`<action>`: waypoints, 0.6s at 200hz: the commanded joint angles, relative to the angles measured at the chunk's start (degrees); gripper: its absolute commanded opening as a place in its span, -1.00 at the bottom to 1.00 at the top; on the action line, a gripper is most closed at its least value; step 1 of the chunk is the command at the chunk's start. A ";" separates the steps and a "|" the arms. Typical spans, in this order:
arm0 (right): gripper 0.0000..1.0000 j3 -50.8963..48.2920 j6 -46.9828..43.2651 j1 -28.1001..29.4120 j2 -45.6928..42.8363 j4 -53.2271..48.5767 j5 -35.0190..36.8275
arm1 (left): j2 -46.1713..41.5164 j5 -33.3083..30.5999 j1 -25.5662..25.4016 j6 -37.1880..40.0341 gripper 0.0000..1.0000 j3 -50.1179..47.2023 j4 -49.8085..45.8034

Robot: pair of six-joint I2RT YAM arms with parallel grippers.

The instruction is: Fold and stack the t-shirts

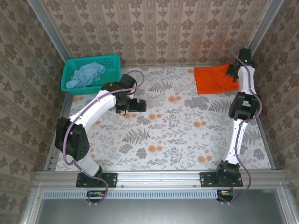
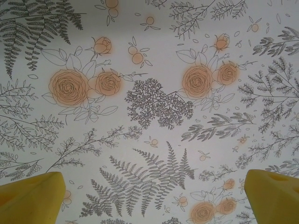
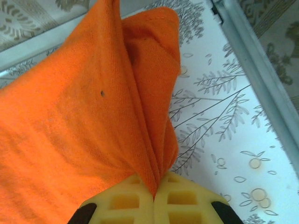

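Observation:
The bright orange t-shirt (image 1: 214, 80) lies folded at the far right of the table. My right gripper (image 1: 232, 71) is at its right edge, shut on a pinched fold of the orange cloth (image 3: 93, 121), which rises in pleats from between the yellow fingers (image 3: 187, 200). The pale blue t-shirt (image 1: 85, 75) sits crumpled in the teal basket (image 1: 112, 61) at the far left. My left gripper (image 1: 140, 105) hovers open over bare table near the basket, its yellow fingertips (image 2: 32, 196) wide apart with nothing between them.
A floral tablecloth (image 1: 173, 130) covers the table. Patterned walls close in the back and both sides, with metal rails (image 1: 268, 140) along the table edges. The right gripper is close to the back right corner.

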 commanded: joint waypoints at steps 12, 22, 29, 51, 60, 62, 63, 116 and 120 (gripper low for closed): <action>-1.00 3.38 -2.33 -1.86 2.63 -1.23 0.48 | 1.78 0.11 0.09 0.72 1.00 3.75 -4.93; -1.00 4.56 -2.33 -2.16 3.43 -1.60 0.44 | 2.38 0.42 0.08 0.74 1.00 4.34 -5.38; -1.00 5.04 -2.26 -2.38 3.79 -1.92 0.39 | 2.74 0.63 0.09 0.81 1.00 4.85 -5.69; -1.00 4.78 -2.32 -3.20 3.87 -2.43 0.50 | 3.74 0.73 0.00 1.38 1.00 6.41 -6.92; -1.00 4.80 -2.59 -3.40 3.95 -2.37 0.57 | 4.02 0.73 0.00 1.48 1.00 6.73 -7.06; -1.00 4.80 -2.66 -3.51 3.95 -2.38 0.51 | 4.03 0.82 0.00 1.46 1.00 6.81 -7.09; -1.00 4.80 -2.62 -3.57 3.95 -2.36 0.44 | 4.07 0.77 0.00 1.50 1.00 6.75 -7.14; -0.76 6.53 -2.78 -4.25 5.09 -0.86 -0.06 | 5.79 1.70 -0.15 1.70 1.00 8.52 -7.98; -0.76 6.66 -2.74 -4.30 5.22 -0.77 -0.15 | 5.79 1.77 -0.17 1.67 1.00 8.66 -8.06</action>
